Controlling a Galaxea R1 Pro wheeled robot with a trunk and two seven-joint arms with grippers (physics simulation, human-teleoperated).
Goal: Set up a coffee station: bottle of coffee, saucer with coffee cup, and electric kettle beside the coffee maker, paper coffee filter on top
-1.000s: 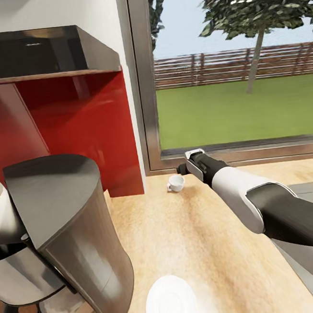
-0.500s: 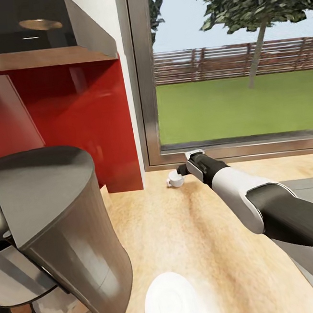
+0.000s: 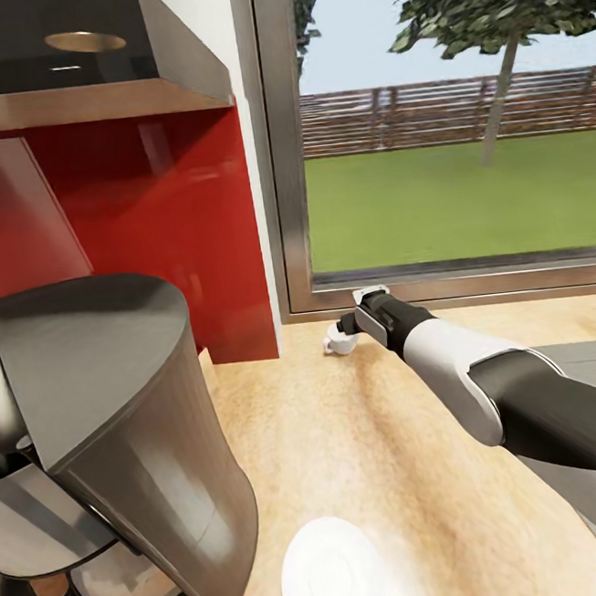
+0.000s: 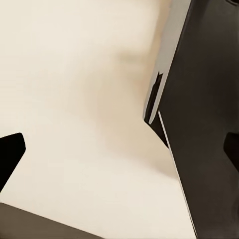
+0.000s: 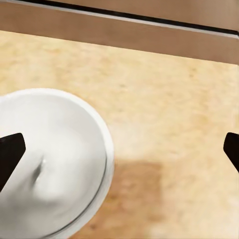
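small white coffee cup [image 3: 337, 341] upright on the light-wood worktop [image 3: 377, 436], far back near the window frame [image 3: 283, 153], just right of the red wall panel [image 3: 144, 231]. right hand [image 3: 348, 322] just beside the cup on its window side, at the end of the white and black right arm [image 3: 491, 388] stretched across the worktop; contact with the cup not clear from the head view. seen close from the right wrist camera: round white cup [image 5: 50, 164] open side up, right hand [image 5: 119, 149] spread wide, one dark fingertip [image 5: 9, 154] over the cup's edge and the other well off to the far side over bare wood, nothing pinched. plain white saucer [image 3: 329, 572] flat at the near edge of the worktop, well apart from the cup, just beside the coffee maker [image 3: 112, 446]. coffee maker looming large at the near left, black body, silver basket, white carafe and small red switch low down. glossy black shelf [image 3: 62, 57] above the red panel. left hand [image 4: 119, 149] also spread, fingertips at both picture edges over a pale surface and a dark panel, empty. grass, fence and tree beyond the window.
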